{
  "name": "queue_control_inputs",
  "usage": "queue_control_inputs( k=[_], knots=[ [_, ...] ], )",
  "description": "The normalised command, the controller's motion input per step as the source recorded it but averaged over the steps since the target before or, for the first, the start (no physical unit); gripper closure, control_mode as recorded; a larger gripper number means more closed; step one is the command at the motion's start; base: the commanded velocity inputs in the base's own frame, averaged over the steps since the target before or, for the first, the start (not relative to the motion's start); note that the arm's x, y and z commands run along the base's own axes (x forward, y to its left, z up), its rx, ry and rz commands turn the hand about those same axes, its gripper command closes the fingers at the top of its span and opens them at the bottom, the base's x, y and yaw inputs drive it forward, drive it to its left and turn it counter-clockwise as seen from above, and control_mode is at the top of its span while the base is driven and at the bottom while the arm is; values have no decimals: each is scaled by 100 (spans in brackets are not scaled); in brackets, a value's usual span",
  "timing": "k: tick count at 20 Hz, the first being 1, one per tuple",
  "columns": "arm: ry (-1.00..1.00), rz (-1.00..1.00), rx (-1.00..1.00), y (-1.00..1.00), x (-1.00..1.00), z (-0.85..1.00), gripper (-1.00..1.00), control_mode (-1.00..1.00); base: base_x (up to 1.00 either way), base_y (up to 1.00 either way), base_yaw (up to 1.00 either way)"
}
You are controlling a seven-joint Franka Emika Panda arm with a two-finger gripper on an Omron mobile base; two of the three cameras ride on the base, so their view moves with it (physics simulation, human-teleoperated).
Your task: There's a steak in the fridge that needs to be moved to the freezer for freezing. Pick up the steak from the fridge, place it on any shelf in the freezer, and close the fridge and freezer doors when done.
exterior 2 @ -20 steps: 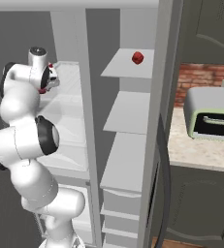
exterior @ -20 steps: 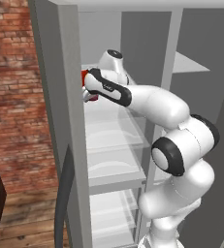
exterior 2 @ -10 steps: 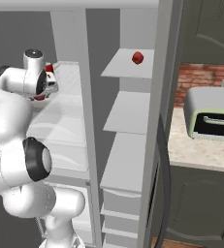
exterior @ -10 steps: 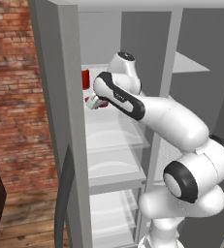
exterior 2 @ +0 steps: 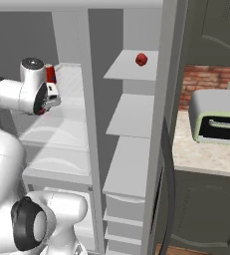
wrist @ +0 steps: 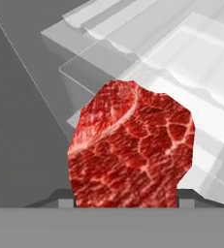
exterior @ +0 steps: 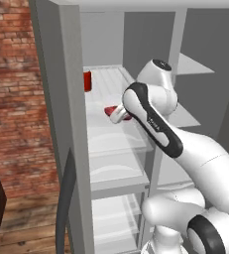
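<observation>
Looks like the carrying step: claw point(exterior: 115, 115) shut tight on the steak point(wrist: 132, 151), inside the fridge point(exterior: 103, 54), just over a clear glass shelf point(exterior: 117, 139). From the hand view, seems held by its bottom edge, with the flat red side facing the camera. Hard to see the fingertips behind the meat.

Next, by the look of it: pull the steak out past the grey post point(exterior 2: 89, 124) in the middle, swing over to the freezer point(exterior 2: 136, 30), and set it flat on a grey shelf point(exterior 2: 131, 117). Plenty of bare room on the middle one. Must go slow near the post so as not to bump the meat loose. After that, both doors to close: the fridge door point(exterior: 54, 124) and the freezer door point(exterior 2: 162, 129) stand wide open.

Also in there: a red can point(exterior: 87, 81) at the back of the fridge, well apart from the claw, and a small red lump point(exterior 2: 141, 60) on the top freezer shelf. Best left alone.

Around the room: red brick wall point(exterior: 12, 99), wood floor point(exterior: 29, 218), and a pale green toaster oven point(exterior 2: 217, 118) on the tabletop point(exterior 2: 203, 157) past the freezer door.
</observation>
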Motion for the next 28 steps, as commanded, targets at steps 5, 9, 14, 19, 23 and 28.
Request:
queue_control_inputs(
  k=[5,9,14,19,23,28],
  knots=[
    [2,-8,-1,-48,-100,26,100,-100,0,0,0],
    [4,-29,-11,-75,-81,10,100,-100,0,0,0],
    [3,-38,-12,-74,-33,0,100,-100,0,0,0],
    [0,-27,-6,-84,-15,13,100,-100,0,0,0],
    [0,-13,-1,-85,-3,11,100,-100,0,0,0],
    [0,0,0,-70,3,1,100,-100,0,0,0]
  ],
)
